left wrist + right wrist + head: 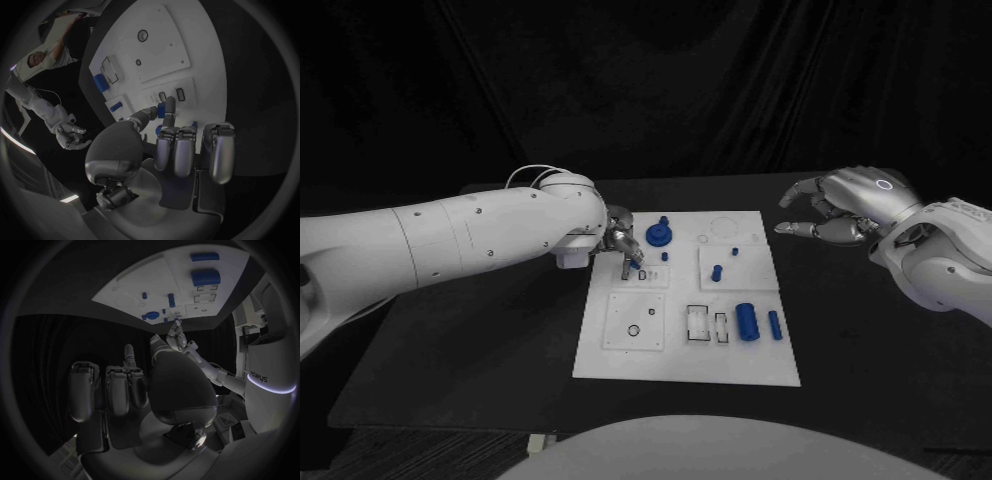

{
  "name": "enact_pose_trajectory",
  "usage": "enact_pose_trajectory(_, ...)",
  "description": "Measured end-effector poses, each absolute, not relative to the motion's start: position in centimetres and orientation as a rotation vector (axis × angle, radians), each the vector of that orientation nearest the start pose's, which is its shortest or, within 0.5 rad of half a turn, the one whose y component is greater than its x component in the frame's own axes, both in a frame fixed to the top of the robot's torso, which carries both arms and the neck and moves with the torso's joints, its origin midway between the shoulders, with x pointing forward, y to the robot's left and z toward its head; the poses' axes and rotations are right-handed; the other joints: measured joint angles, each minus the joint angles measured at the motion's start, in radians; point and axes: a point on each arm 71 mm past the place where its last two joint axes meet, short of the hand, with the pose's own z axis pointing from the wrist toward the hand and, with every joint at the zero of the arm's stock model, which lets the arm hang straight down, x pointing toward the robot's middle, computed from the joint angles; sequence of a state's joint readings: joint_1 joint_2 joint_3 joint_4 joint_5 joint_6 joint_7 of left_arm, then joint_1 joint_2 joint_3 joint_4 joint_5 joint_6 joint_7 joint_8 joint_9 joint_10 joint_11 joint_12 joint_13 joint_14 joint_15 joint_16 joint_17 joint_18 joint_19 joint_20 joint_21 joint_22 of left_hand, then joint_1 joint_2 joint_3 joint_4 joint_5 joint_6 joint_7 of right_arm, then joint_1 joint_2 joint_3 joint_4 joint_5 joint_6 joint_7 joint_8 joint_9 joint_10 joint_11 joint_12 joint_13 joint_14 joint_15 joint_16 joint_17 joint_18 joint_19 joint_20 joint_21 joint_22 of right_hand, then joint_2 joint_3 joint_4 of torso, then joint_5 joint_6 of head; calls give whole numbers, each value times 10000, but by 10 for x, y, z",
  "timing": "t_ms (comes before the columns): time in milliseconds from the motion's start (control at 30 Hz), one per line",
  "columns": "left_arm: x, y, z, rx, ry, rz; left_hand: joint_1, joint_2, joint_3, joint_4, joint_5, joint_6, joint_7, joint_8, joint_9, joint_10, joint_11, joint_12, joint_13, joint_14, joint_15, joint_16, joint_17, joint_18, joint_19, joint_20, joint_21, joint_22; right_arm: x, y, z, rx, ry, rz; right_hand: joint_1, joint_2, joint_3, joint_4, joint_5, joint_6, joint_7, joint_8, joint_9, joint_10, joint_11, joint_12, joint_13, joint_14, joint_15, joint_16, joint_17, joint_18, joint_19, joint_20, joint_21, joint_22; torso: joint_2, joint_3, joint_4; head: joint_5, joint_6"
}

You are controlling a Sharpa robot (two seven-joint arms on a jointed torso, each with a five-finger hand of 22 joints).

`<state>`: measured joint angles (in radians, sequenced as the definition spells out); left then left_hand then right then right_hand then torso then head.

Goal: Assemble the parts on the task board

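The white task board (741, 356) lies mid-table. My left hand (620, 240) reaches over its far left part and pinches a small blue part (635, 264) between thumb and finger, low above a small rectangular slot. In the left wrist view the same blue part (168, 116) sits at the fingertips (167, 104) near two small slots (180, 94). My right hand (842, 210) hovers over the black table beyond the board's far right corner, fingers apart and holding nothing. The left hand (177, 335) also appears in the right wrist view at the board's (125, 287) edge.
On the board stand a round blue piece (659, 235), a blue peg (715, 270) and two smaller pegs (734, 251). A thick blue cylinder (747, 321) and a slim one (773, 322) lie at its right. A round hole outlined in black is in the left plate.
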<state>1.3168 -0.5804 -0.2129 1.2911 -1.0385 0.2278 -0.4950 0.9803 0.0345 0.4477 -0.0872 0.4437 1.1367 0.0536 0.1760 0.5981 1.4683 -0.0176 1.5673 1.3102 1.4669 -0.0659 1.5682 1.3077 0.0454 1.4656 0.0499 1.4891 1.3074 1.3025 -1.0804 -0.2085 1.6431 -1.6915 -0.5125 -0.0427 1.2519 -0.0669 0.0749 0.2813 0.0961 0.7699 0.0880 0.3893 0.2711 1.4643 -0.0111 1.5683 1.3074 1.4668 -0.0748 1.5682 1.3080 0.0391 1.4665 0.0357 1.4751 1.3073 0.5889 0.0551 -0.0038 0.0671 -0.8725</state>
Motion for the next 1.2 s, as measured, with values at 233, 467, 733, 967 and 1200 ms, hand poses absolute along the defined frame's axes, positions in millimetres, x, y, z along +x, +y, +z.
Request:
enact_pose_trajectory(233, 507, 155, -244, -11, 24375, -3156, -156, 23, 153, -14, -53, 0, 0, 27, 78, -27, -27, 0, 0, 0, 0, 0, -1, 0, 0, 0, 0, 0, 447, -274, -173, -3712, 14687, 4796, 72, 30, -29, -29, 139, 0, 0, 0, -24, 0, 0, 0, 0, 0, 0, 0, -1, 0, 0, 0, 0, 3, 6, 0, -4, 2, 0)
enact_pose_trajectory(467, 505, 157, -247, -426, 24619, -3107, -236, -54, 358, -137, -103, 35, 35, 99, 199, -34, -108, 0, 0, -38, -37, 0, -1, 0, 33, -39, 0, 0, 447, -274, -174, -3708, 14717, 4794, 90, 12, -29, -29, 159, 0, 0, 0, -25, 0, 0, 0, 0, 0, 0, 0, -2, -1, 0, 0, 0, 7, 3, 6, -5, -3, 0)
enact_pose_trajectory(733, 503, 157, -250, -853, 24884, -3146, -275, -94, 358, -137, -50, 35, 35, 99, 209, -35, -108, 0, 0, -33, -40, 0, -1, -1, -2, -73, 0, -1, 447, -274, -175, -3707, 14729, 4792, 89, 12, -29, -28, 159, 0, 0, 0, -24, 0, 0, 0, 0, 0, 0, 0, -2, 0, 0, 0, 0, 6, -3, 10, -7, -10, 0)
enact_pose_trajectory(967, 502, 156, -252, -1022, 25031, -3193, -301, -120, 445, -177, -50, 35, 35, 99, 220, -34, -107, 0, 0, 1, -73, 0, -2, -1, -1, -73, 0, -1, 447, -275, -175, -3705, 14736, 4783, 89, 12, -29, -28, 159, 0, 0, 0, -24, 0, 0, 0, -1, 0, 0, 0, -3, -1, 0, 0, 0, 6, -3, 8, -7, -22, 0)
enact_pose_trajectory(1200, 501, 156, -256, -1144, 25122, -3209, -364, -107, 539, -206, -50, 36, 34, 99, 233, -28, -102, 0, 0, 1, -73, 0, -2, 0, -2, -73, -6, -1, 447, -275, -175, -3704, 14740, 4780, 89, 12, -29, -28, 159, 0, 0, 0, -23, 0, 0, 0, 0, 0, 0, 0, -3, 0, 0, 0, 0, 5, 1, 6, -7, -2, 0)
